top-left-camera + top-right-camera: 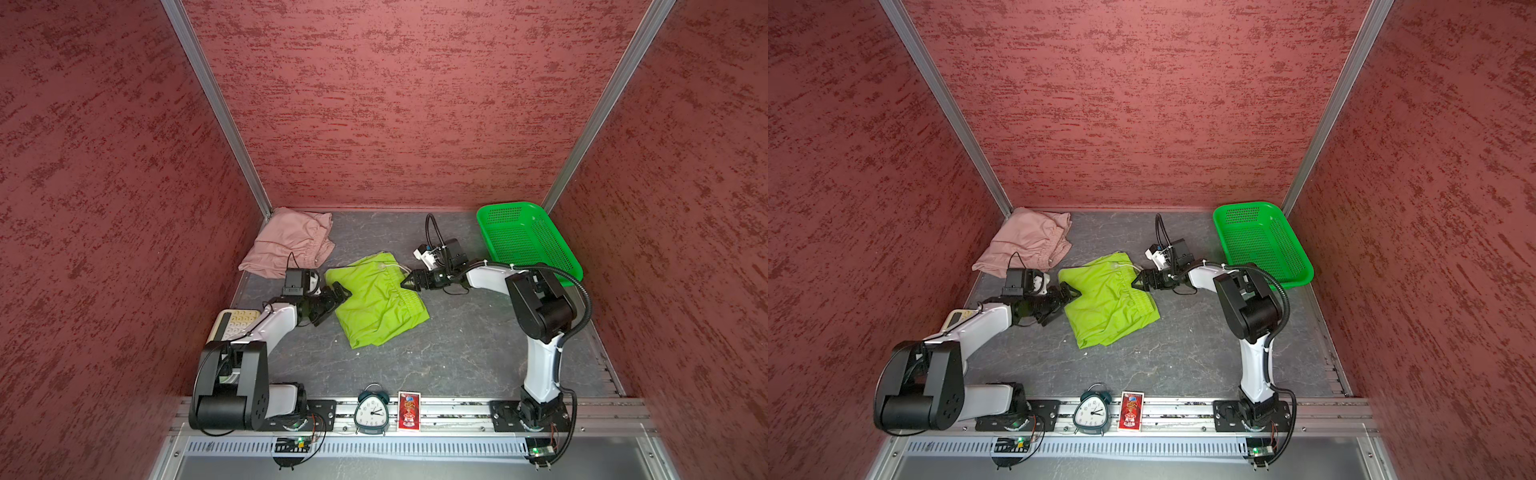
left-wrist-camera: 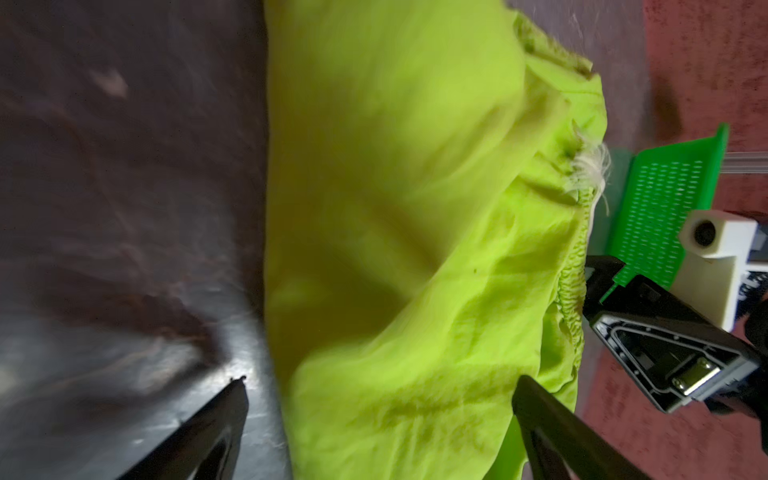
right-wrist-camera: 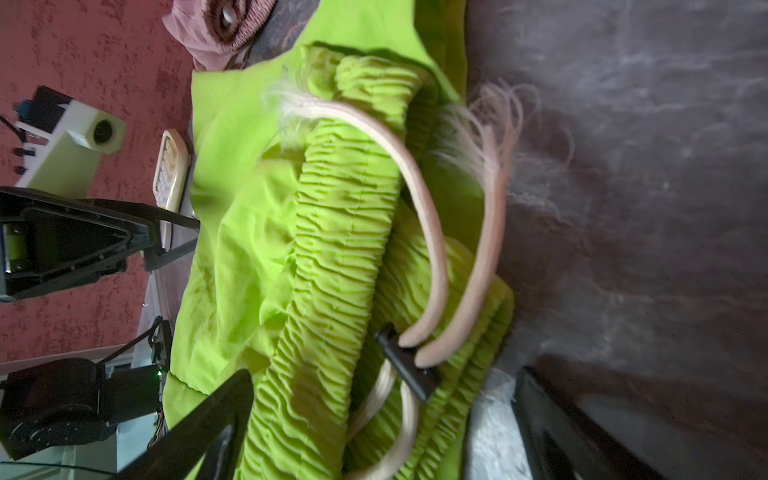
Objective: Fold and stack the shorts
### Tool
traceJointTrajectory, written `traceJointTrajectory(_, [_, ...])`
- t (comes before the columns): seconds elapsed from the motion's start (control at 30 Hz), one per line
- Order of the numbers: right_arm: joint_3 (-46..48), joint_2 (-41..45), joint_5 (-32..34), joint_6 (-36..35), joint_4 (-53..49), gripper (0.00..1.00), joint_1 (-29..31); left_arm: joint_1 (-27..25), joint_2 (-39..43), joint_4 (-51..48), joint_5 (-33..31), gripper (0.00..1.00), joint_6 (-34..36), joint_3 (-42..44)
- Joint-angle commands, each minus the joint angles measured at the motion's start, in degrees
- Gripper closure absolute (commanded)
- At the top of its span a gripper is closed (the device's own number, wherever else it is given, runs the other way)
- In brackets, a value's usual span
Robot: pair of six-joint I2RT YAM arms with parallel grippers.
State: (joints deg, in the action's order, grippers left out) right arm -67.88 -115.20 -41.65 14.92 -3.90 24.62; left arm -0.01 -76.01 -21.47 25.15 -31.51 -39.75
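The left hand [image 1: 341, 296] and right hand [image 1: 405, 284], both with jaws apart, flank the lime green shorts [image 1: 376, 309] lying in the middle of the surface [image 1: 457, 353]. The pink shorts [image 1: 286, 243] sit bunched in the far left corner. Probably best for the right to pinch the waistband [image 3: 345, 232] clear of the drawstring [image 3: 430, 232], and the left the opposite edge.

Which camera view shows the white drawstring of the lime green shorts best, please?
The right wrist view: the drawstring is close up, both cords and frayed ends clear against the gathered waistband. The left wrist view shows only a blurred frayed tuft. Both top views show a thin white line.
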Motion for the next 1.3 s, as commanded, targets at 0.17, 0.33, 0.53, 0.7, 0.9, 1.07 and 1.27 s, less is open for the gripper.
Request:
traceJointTrajectory(0.17, [4.4, 0.8, 5.0, 4.0, 4.6, 0.01, 3.8, 1.6, -0.6, -17.5, -20.3, 0.01, 12.0, -21.6])
traceJointTrajectory(0.33, [5.7, 1.0, 8.2, 5.1, 6.0, 0.01, 5.0, 3.4, -11.3, -12.8, -29.1, 0.01, 17.6, -30.6])
traceJointTrajectory(0.53, [6.2, 1.2, 9.9, 8.3, 8.4, 0.16, 5.7, 5.3, -27.4, -11.7, -29.9, 0.01, 21.2, -43.3])
traceJointTrajectory(0.7, [7.2, 1.2, 10.7, 11.2, 9.4, 0.19, 6.1, 7.2, -37.5, -11.6, -29.2, 0.01, 22.9, -49.8])
traceJointTrajectory(0.9, [9.2, 1.9, 10.1, 12.4, 11.4, 0.32, 6.6, 8.4, -44.0, -12.7, -22.0, 0.01, 21.5, -53.0])
traceJointTrajectory(1.07, [10.4, 3.0, 9.6, 12.7, 11.6, 0.52, 6.6, 8.4, -45.8, -13.3, -15.3, 0.01, 18.8, -50.7])
traceJointTrajectory(1.27, [13.0, 5.9, 11.3, 13.3, 10.8, 0.81, 5.7, 8.4, -43.9, -9.4, -5.5, 0.01, 14.9, -44.2])
